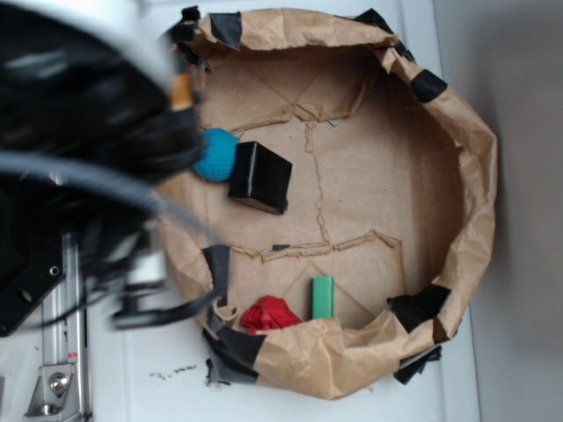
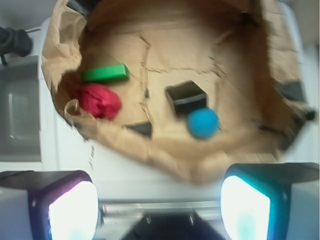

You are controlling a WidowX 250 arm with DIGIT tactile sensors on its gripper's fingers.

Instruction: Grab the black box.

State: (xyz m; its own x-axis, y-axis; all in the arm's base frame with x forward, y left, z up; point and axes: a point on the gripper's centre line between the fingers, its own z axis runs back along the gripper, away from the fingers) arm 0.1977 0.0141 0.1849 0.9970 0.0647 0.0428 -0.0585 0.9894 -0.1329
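Observation:
The black box (image 1: pixel 260 177) lies on the floor of a brown paper bowl (image 1: pixel 475 158), touching a blue ball (image 1: pixel 215 154) on its left. In the wrist view the black box (image 2: pixel 186 96) sits near the middle, with the blue ball (image 2: pixel 203 122) just below it. My gripper (image 2: pixel 159 210) hangs outside the bowl's near rim, well short of the box, open, with nothing between its two glowing fingers (image 2: pixel 75 210). In the exterior view the arm (image 1: pixel 79 114) is a blurred dark mass at the left and the fingers do not show.
A green block (image 1: pixel 323 296) and a red crumpled lump (image 1: pixel 269 314) lie at one side of the bowl floor. Black tape patches (image 1: pixel 419 307) hold the crinkled paper wall. A metal rail (image 1: pixel 60 369) runs beside the bowl on the white table.

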